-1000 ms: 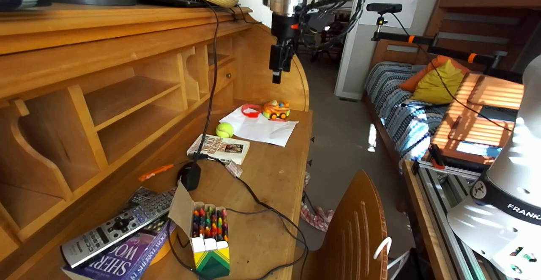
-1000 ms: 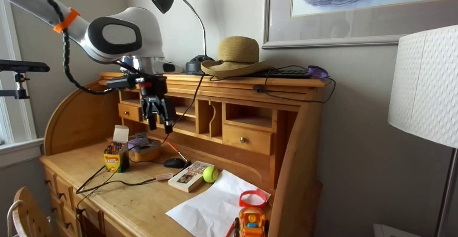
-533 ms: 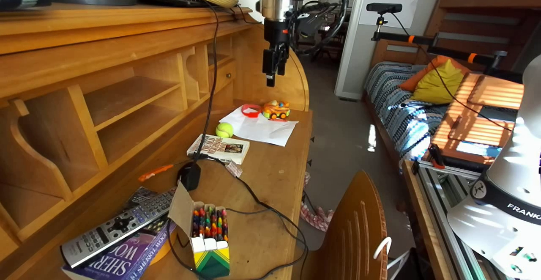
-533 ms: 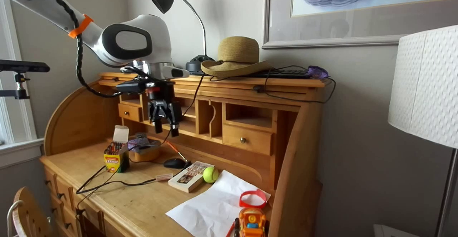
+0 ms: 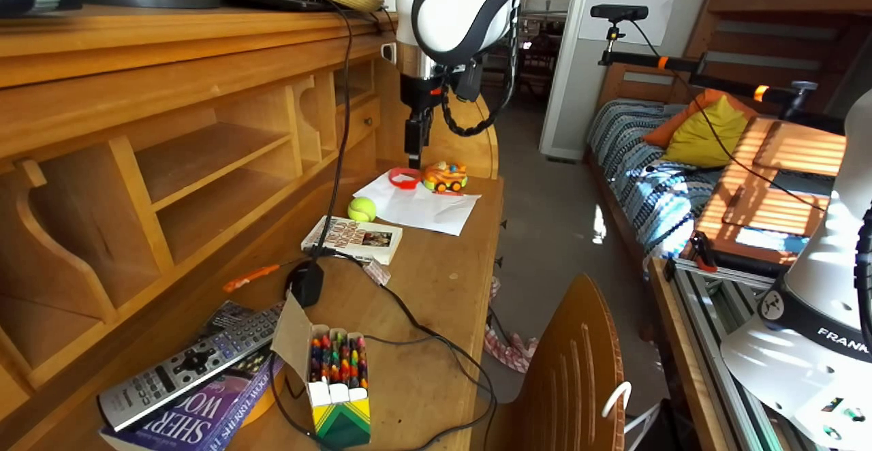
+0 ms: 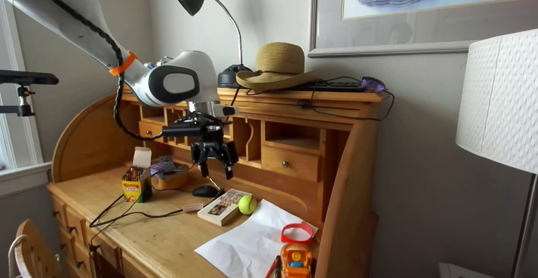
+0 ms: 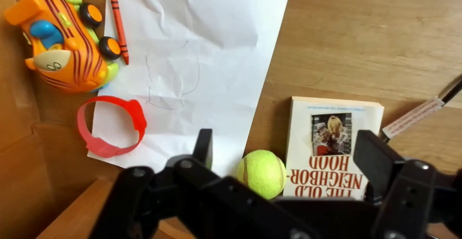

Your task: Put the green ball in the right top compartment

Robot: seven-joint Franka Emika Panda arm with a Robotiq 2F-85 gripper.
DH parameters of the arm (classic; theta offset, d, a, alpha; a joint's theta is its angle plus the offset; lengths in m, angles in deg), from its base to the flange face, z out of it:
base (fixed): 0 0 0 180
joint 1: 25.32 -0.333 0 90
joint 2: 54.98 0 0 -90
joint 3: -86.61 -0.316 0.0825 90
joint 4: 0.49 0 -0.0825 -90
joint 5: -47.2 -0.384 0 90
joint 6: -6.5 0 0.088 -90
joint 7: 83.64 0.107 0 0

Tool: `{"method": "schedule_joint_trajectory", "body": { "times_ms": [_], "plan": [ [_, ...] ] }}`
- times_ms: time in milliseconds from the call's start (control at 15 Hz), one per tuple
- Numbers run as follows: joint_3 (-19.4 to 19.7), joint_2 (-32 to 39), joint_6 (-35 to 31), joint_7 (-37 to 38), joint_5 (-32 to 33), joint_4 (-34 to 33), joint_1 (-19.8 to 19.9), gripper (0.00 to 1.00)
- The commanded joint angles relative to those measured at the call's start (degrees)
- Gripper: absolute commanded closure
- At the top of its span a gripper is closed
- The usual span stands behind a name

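Observation:
The green ball (image 5: 362,210), a yellow-green tennis ball, rests on the desk against a white book (image 6: 225,207) and the edge of a paper sheet. It also shows in an exterior view (image 6: 247,205) and in the wrist view (image 7: 261,174), its lower edge partly hidden by the gripper. My gripper (image 6: 217,174) is open and empty, pointing down above the desk. In the wrist view the ball lies between the spread fingers of the gripper (image 7: 283,141), nearer the left one, below fingertip height. The right top compartment (image 6: 293,135) is an open cubby above a knobbed drawer.
A paper sheet (image 6: 252,244), a red band (image 6: 296,232) and an orange toy car (image 6: 295,261) lie at the desk's right end. A black cable (image 5: 344,110) hangs before the cubbies. A crayon box (image 6: 136,179) and mouse (image 6: 206,191) stand left. The desk's side wall (image 6: 349,177) bounds the right.
My gripper has moved down and, in an exterior view, rightward toward the ball, with its fingers still apart. The ball, book and other things on the desk have not moved.

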Motion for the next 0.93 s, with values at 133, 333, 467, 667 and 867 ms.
{"method": "schedule_joint_trajectory", "body": {
  "times_ms": [133,333,467,667,867],
  "plan": [
    [-1.0,5.7,-1.9,3.2,-1.2,-2.5,1.1,0.00],
    [-1.9,9.3,2.3,5.4,-2.8,-6.5,1.1,0.00],
    [-1.9,7.3,1.3,4.5,-1.5,-4.0,1.1,0.00],
    [-2.5,9.7,4.6,4.5,-2.3,-7.4,1.1,0.00],
    [-1.8,9.1,-1.8,7.4,-1.6,-4.3,0.4,0.00]
  ]
}}
